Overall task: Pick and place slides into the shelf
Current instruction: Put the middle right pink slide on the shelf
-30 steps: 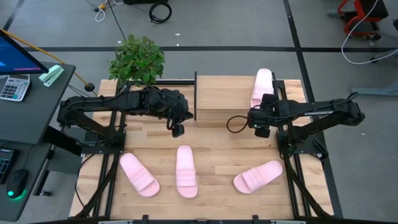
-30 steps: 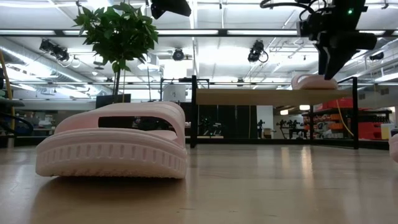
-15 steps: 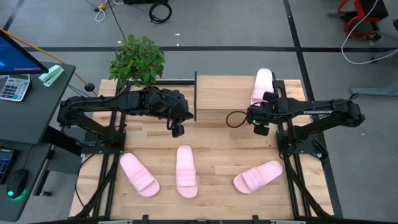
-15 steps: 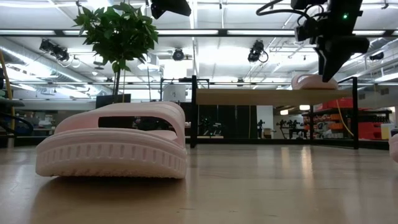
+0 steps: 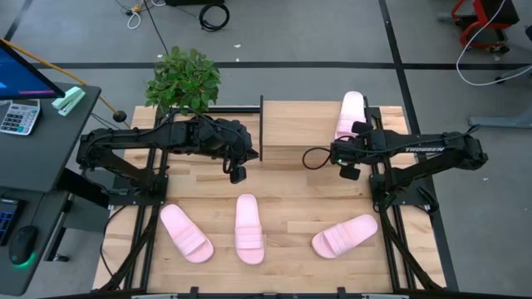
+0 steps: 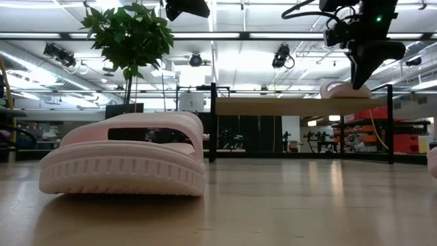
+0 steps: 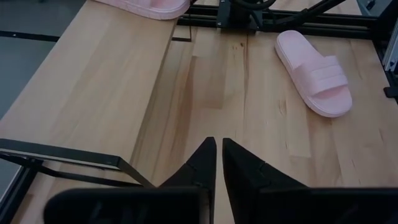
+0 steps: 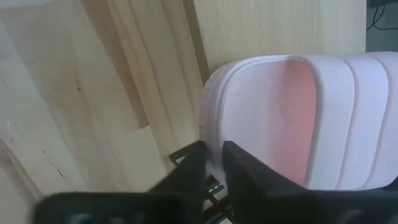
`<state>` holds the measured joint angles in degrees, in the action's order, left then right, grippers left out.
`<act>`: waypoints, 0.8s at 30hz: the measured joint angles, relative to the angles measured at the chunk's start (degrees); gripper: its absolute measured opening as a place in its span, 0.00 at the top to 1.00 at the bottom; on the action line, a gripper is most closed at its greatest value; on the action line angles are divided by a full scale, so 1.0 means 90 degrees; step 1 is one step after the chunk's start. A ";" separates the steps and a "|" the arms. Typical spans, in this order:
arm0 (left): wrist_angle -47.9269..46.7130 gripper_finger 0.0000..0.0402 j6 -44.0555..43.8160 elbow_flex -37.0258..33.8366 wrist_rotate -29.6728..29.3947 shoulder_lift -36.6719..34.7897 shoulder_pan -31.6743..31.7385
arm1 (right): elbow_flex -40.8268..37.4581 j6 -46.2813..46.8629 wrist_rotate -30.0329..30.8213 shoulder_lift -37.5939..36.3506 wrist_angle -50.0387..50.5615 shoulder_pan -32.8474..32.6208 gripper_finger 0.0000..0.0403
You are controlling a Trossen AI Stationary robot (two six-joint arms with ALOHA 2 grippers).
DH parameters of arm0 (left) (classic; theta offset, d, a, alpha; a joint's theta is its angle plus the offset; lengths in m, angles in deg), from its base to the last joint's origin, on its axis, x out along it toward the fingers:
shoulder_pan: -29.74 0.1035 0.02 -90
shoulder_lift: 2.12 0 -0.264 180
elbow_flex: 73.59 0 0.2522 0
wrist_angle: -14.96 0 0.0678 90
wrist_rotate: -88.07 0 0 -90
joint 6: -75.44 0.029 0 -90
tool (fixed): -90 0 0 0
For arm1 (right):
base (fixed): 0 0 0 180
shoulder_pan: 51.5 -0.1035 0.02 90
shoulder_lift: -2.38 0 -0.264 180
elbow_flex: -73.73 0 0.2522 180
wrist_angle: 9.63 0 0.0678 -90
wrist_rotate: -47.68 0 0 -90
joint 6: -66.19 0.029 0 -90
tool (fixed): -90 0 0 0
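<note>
With one slide (image 5: 350, 115) lying lengthwise near-to-far on the shelf (image 5: 301, 124) at right, right gripper (image 5: 350, 170), nearly closed, is closing astride the edge of its near end; three slides (image 5: 248, 228) lie nearer, left gripper (image 5: 238, 174) shut, empty.

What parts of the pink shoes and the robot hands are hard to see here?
- Slide on the shelf: high view, its near end is hidden under the right gripper.
- Same slide: right wrist view, cut off by the picture's edge.
- Far-right slide: low view, only a sliver shows at the edge.
- Left gripper: high view, fingers too small to judge.
</note>
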<state>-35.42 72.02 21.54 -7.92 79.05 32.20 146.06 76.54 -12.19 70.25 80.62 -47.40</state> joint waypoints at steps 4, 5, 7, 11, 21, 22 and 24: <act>0.0002 0.93 -0.0001 0.0000 0.0000 0.0000 0.0000 | 0.0000 0.0003 -0.0009 0.0000 0.0013 0.0000 0.96; 0.0000 0.93 -0.0011 0.0000 0.0000 0.0000 0.0000 | 0.0000 0.0020 -0.0015 0.0000 0.0015 -0.0002 0.96; 0.0002 0.92 -0.0012 0.0000 0.0000 0.0000 0.0000 | 0.0001 0.0025 -0.0012 0.0000 0.0040 -0.0002 0.97; 0.0002 0.91 -0.0033 0.0000 0.0001 0.0000 0.0000 | 0.0133 0.0012 -0.0046 0.0002 0.0375 -0.0002 0.98; -0.0001 0.92 -0.0036 0.0000 0.0001 0.0000 0.0000 | 0.0321 -0.0091 -0.0454 -0.0158 0.0973 -0.0052 0.99; 0.0007 0.93 -0.0040 -0.0001 0.0001 0.0000 0.0000 | 0.0321 -0.0006 -0.0495 -0.0192 0.0986 -0.0099 0.99; 0.0081 0.93 -0.0046 -0.0055 0.0001 0.0000 0.0000 | 0.0321 0.0133 -0.0584 -0.0257 0.1047 -0.0210 0.99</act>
<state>-34.69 71.61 21.04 -7.91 79.05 32.20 148.94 77.74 -17.44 67.94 90.04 -49.29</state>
